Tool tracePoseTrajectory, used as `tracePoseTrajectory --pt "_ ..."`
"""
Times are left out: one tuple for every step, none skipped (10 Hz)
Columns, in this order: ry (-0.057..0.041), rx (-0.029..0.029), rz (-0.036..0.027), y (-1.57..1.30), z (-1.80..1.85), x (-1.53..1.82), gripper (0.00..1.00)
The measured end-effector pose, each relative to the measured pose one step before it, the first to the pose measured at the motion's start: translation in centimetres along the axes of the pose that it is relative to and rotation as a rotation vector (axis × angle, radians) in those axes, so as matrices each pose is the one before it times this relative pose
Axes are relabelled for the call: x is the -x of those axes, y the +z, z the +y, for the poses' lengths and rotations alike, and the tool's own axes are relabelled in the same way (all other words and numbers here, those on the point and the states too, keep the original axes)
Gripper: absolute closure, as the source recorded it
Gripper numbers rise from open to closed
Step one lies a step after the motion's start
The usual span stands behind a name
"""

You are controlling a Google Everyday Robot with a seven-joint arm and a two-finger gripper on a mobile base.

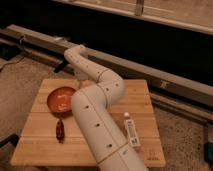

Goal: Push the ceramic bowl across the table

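Dim, warm light from above falls on the wooden surface (45, 135); the background is dark. The tool (80, 76), at the surface's far edge, sits shaded beneath the pale arm (95, 115).
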Motion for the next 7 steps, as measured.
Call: tracePoseTrajectory --pt "-0.01973 0.00154 -0.00305 -0.307 0.590 -0.207 0.20" --pt "-0.02458 0.00223 -0.00152 -0.225 0.859 -0.265 0.20" --pt "-0.01668 0.00217 -0.00180 -0.198 0.633 -0.151 0.20" --pt "-0.02182 0.00210 0.00055 -0.181 0.812 -0.285 0.20" --pt "-0.01567 -0.00113 0.00051 -0.099 0.489 -0.129 0.20" --pt "-0.01572 -0.00200 0.00063 -0.084 0.470 -0.070 0.20" --pt "-0.01720 -0.00190 0.00114 -0.013 0.545 -0.043 0.20"
